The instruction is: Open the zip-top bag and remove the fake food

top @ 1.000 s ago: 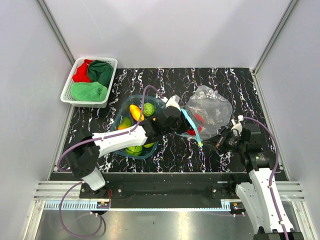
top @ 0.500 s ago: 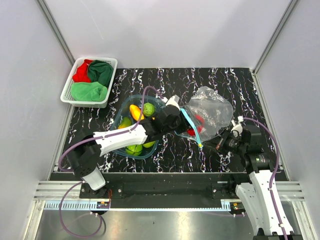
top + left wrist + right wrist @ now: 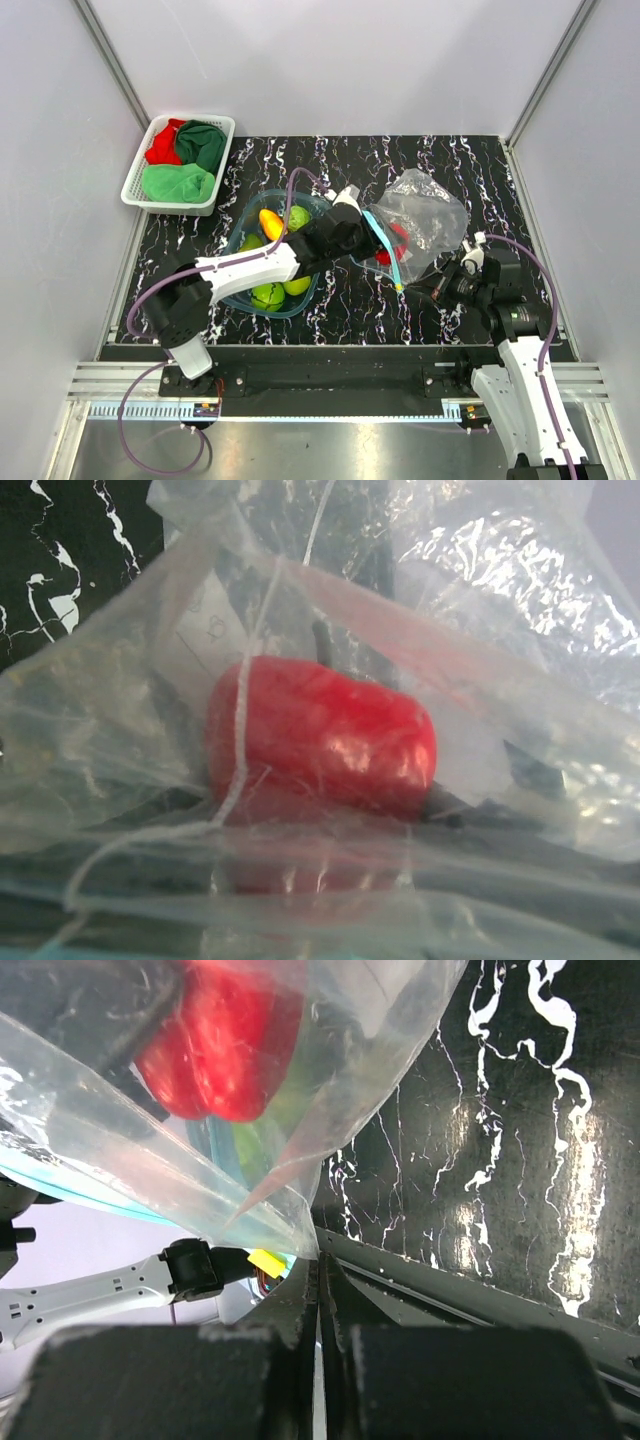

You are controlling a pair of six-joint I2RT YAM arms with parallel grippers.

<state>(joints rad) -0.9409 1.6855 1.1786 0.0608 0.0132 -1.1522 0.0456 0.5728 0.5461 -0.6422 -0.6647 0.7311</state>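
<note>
Tabletop [image 3: 300,160] of black white-veined marble between grey walls [image 3: 350,60] bears a clear plastic zip-top bag [image 3: 430,215] with glossy red fake food [image 3: 320,735] inside, its corner pinched by the right gripper [image 3: 443,287]; jaws of the left gripper [image 3: 360,238] unseen.

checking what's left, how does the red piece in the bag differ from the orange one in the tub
The red fake food lies inside the zip-top bag; the orange fake food lies bare in the blue tub. Red looks squat and blocky, orange long and tapered. Both look smooth and plain-coloured.
</note>
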